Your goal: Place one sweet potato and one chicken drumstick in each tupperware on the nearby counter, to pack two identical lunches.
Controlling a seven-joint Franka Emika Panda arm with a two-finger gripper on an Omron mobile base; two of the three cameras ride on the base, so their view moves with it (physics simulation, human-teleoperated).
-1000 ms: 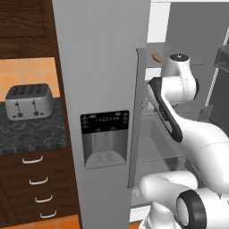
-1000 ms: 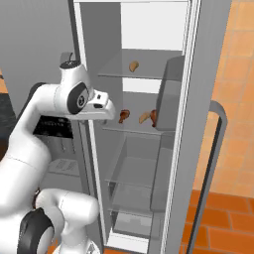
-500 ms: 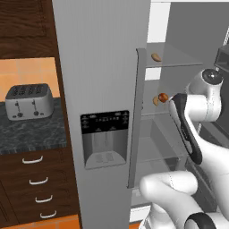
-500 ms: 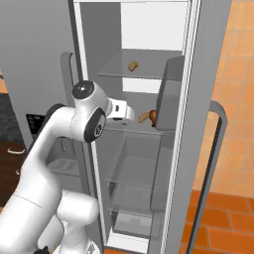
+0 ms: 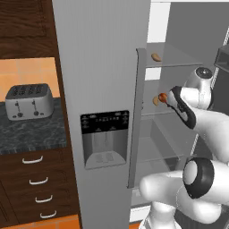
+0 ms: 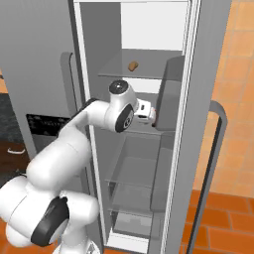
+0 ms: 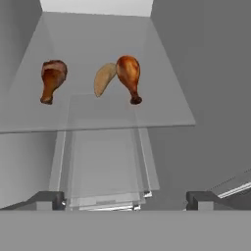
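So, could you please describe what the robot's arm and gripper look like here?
The arm is glossy white, built of thick rounded links with dark grey joint caps and a black band near the wrist. The gripper ends in two small dark grey fingertips. No cables or markings are visible.

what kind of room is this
Most likely a home kitchen, computer-rendered. A tall grey fridge stands open with chicken drumsticks and a sweet potato on a glass shelf, and a toaster sits on a marbled counter over wooden drawers.

base views flank open fridge (image 6: 149, 74), hand view inside
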